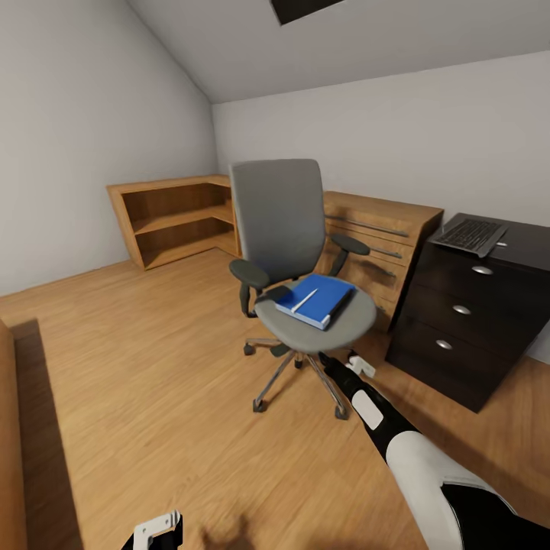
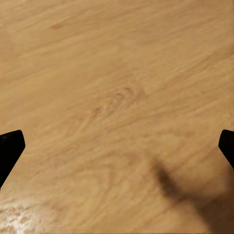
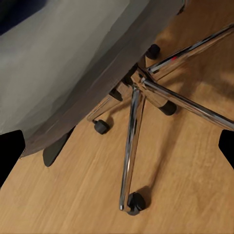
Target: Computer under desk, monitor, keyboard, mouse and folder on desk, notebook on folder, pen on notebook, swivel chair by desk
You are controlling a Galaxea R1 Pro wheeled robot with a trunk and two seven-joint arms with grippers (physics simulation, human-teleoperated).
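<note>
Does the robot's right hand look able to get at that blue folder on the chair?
Probably yes. The right hand sits at the front edge of the chair seat, just below the blue folder. Nothing stands between them; it would need to rise over the rim first.

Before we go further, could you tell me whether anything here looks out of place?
Yes: the blue folder lies on the swivel chair seat with a pen on top, not on the desk, where the keyboard sits.
</note>
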